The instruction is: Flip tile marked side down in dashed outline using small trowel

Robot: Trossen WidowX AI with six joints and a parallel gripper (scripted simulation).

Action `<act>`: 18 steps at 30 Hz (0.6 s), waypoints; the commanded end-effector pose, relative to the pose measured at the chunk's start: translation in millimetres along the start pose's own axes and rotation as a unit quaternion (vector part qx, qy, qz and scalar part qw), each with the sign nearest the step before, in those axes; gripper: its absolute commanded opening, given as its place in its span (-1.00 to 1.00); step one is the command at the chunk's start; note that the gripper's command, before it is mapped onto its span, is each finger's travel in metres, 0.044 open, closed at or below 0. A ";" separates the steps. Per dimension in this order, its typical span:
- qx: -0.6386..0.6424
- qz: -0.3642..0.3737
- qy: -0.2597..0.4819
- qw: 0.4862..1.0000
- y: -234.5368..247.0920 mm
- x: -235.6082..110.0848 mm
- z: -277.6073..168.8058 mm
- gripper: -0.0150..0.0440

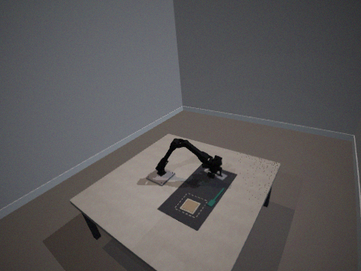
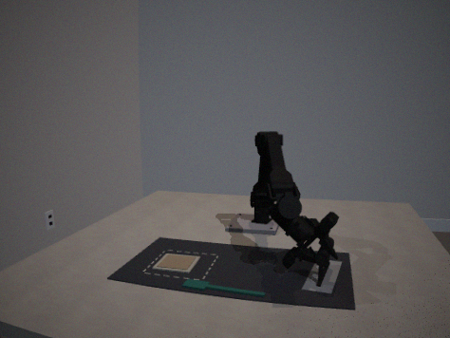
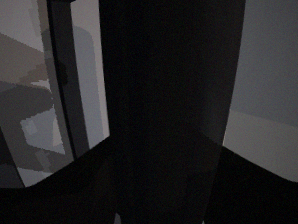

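Observation:
The tan tile (image 1: 189, 205) (image 2: 176, 261) lies flat inside the dashed outline (image 1: 185, 194) (image 2: 190, 252) on the dark mat (image 1: 190, 222) (image 2: 266, 266). Its upper face looks plain. The green trowel (image 1: 215, 197) (image 2: 223, 288) lies on the mat beside the outline, apart from the tile, with nothing touching it. My gripper (image 1: 214, 173) (image 2: 319, 268) is at the mat's far end, low over a light grey patch (image 1: 225, 177) (image 2: 333, 276). It is open; the dark shape (image 3: 173, 110) that fills the wrist view is part of the gripper itself.
The arm's base plate (image 1: 161, 177) (image 2: 252, 227) sits on the table beside the mat. The table (image 1: 126, 213) (image 2: 95, 237) stands in a bare room. A speckled area (image 1: 259, 171) covers its far corner.

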State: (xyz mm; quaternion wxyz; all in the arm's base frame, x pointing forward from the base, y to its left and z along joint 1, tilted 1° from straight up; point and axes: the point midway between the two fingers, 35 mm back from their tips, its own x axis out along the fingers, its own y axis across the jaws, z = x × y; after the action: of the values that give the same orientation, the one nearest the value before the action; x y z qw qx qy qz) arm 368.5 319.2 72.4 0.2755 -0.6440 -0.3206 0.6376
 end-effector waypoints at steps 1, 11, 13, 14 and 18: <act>-0.005 -0.004 0.000 1.000 -1.4 0.0 -0.2 -0.05; -0.005 -0.004 0.000 1.000 -1.4 0.0 -0.2 0.53; -0.005 -0.004 0.000 1.000 -1.4 0.0 -0.2 0.53; -0.005 -0.004 0.000 1.000 -1.4 0.0 -0.2 0.53; -0.005 -0.003 0.000 1.000 -1.2 -5.6 -0.6 0.53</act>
State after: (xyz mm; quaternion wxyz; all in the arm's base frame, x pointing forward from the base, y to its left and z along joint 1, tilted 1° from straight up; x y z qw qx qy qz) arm 368.6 319.4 73.8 0.2755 -0.6441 -0.3240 0.6358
